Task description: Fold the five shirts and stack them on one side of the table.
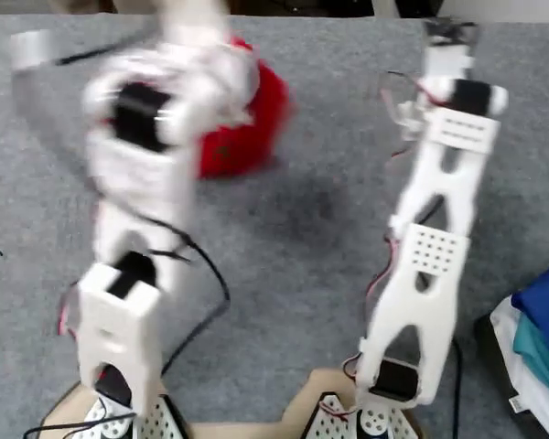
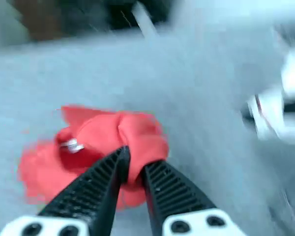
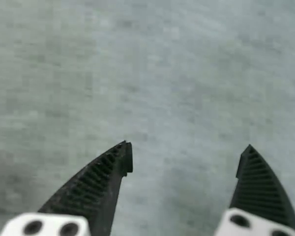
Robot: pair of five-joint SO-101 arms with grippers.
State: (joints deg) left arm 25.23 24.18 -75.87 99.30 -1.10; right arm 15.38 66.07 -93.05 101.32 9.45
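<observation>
A crumpled red shirt hangs bunched above the far left-centre of the grey table. My left gripper is shut on a fold of the red shirt, its black ribbed fingers pinching the cloth. In the high view the left arm stands over the shirt and covers part of it. My right gripper hangs open over bare grey cloth, nothing between its fingers. The right arm stretches toward the far right of the table.
A stack of folded shirts, blue on top with teal and white under it, sits at the table's right edge. The grey table cover is bare between the two arms. The arm bases stand at the near edge.
</observation>
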